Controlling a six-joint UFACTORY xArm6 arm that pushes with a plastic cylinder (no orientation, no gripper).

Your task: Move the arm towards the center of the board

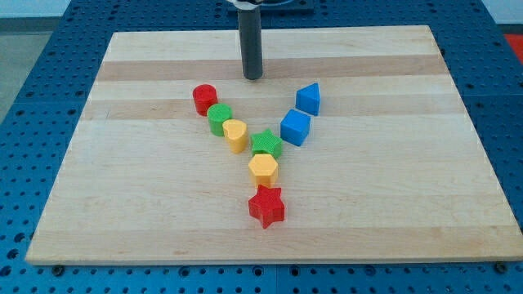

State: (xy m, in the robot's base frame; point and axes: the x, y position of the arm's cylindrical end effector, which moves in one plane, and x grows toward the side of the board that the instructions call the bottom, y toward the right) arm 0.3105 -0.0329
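Since my tip (252, 77) had no jaws and held nothing, it needed to slide down-view between the green cylinder (219, 118) and blue cube (296, 126), nudging neither.

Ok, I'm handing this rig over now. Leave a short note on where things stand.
My tip is near the view's top, above the Y of blocks and touching none.
Left arm of the Y: red cylinder, green cylinder, yellow heart.
Right arm: two blue blocks.
Stem: green star, yellow hexagon, red star.
Left: bring my tip down to the board centre.
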